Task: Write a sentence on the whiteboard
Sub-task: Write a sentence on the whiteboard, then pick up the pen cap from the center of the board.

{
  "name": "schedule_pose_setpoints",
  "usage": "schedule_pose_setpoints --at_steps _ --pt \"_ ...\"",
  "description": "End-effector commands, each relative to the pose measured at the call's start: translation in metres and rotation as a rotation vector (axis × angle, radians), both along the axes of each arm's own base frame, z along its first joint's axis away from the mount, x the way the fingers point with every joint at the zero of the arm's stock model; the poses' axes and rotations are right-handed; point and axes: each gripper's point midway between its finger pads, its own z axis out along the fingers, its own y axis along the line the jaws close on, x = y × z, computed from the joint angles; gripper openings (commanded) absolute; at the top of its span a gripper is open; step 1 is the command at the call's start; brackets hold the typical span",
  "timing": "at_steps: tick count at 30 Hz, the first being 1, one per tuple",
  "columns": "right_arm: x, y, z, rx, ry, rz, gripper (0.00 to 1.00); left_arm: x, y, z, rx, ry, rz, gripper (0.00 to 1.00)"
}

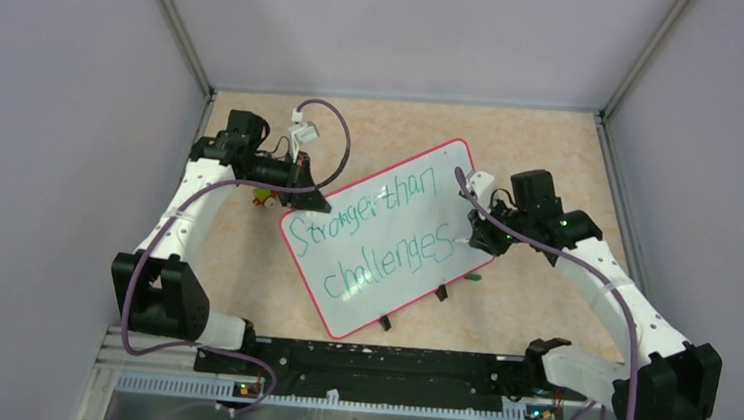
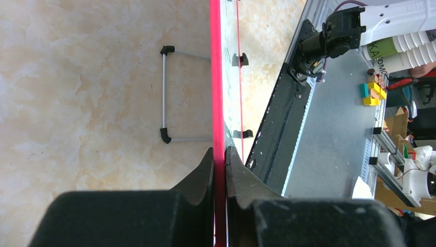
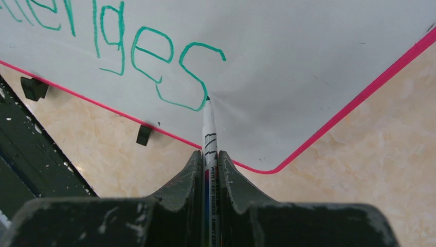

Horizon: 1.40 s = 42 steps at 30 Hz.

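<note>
– Starting with the biggest, what lies on the desk [image 1: 543, 153]?
– The whiteboard [image 1: 352, 314], mid-desk and turned at a slant, one corner to the far right and its clipped edge toward the near rail.
– And the arms?
– The left arm rises from its base at the near left, bends at the elbow on the left side, then runs far and turns right to the board's far-left edge. The right arm climbs from the near right and leans left, its wrist over the board's right edge.
– What of each gripper?
– The left gripper [image 2: 220, 154] is clamped tight on the pink rim, one finger on either face. The right gripper [image 3: 208, 154] is closed around a marker [image 3: 210, 128], the barrel running out between its fingers.
– The sentence [image 1: 376, 235]?
– Green cursive over two lines, "Stronger than" above "challenges".
– Where is the tip?
– Touching the board at the lower end of the last "s", near the right corner.
– Smaller bits?
– Black clips [image 3: 144, 135] on the near rim.
</note>
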Motion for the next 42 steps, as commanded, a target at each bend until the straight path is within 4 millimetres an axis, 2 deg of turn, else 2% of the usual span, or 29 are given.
schedule_pose_setpoints --at_steps 1,9,13,16,22,27,29,35,38,42 --pt "0.017 -0.005 -0.001 -0.031 -0.048 -0.024 0.0 0.009 -0.002 0.007 0.029 -0.157 -0.04 0.0" --pt "0.024 -0.011 -0.012 -0.064 -0.04 -0.053 0.0 0.01 -0.002 0.005 0.032 -0.152 -0.037 0.0" --pt "0.022 -0.007 -0.008 -0.048 -0.03 -0.036 0.0 0.011 -0.002 0.006 0.033 -0.152 -0.036 0.0" --pt "0.014 0.001 0.007 0.003 -0.028 0.012 0.0 0.013 -0.002 0.005 0.037 -0.149 -0.032 0.01" --pt "-0.01 0.024 0.046 0.145 -0.035 0.147 0.0 0.018 -0.002 0.013 0.039 -0.172 -0.026 0.23" --pt "-0.022 0.039 0.072 0.237 -0.025 0.226 0.0 0.024 -0.001 0.014 0.049 -0.175 -0.014 0.28" --pt "-0.022 0.042 0.082 0.259 -0.032 0.23 0.0 0.025 -0.001 0.013 0.051 -0.172 -0.009 0.32" --pt "-0.014 0.044 0.109 0.341 -0.053 0.203 0.0 0.032 0.003 0.02 0.063 -0.197 0.021 0.5" --pt "-0.007 0.039 0.123 0.409 -0.057 0.164 0.0 0.044 0.008 0.031 0.073 -0.229 0.061 0.59" --pt "0.005 0.028 0.135 0.495 -0.05 0.095 0.0 0.064 0.014 0.053 0.102 -0.302 0.11 0.63"
